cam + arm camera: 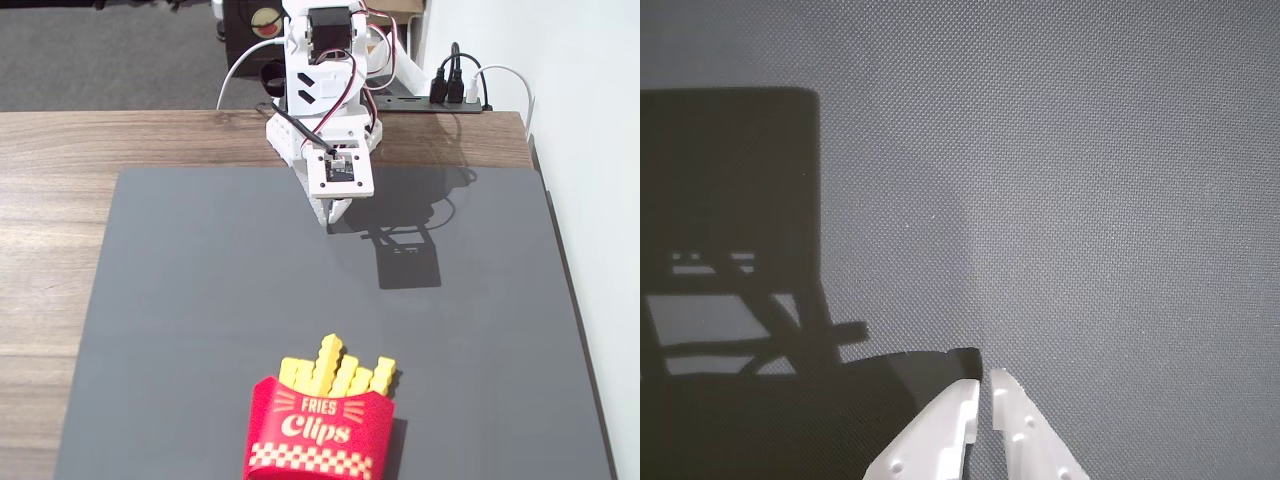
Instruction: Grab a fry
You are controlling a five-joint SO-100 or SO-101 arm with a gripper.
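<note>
Several yellow fries stand in a red carton (320,432) lettered "FRIES Clips" at the near edge of the dark grey mat (200,300) in the fixed view. The fry (327,362), the tallest yellow stick with stepped edges, rises near the carton's middle. My white gripper (337,212) hangs at the mat's far edge, well away from the carton, with its tips pointing down. In the wrist view the gripper (983,379) shows two white fingers almost touching, shut with nothing between them, above bare mat. The fries and carton are out of the wrist view.
The mat lies on a wooden table (60,200). The arm's base (322,60) stands at the table's far edge with cables and a power strip (450,95) behind it. A white wall runs along the right side. The arm's shadow (405,250) falls on the mat.
</note>
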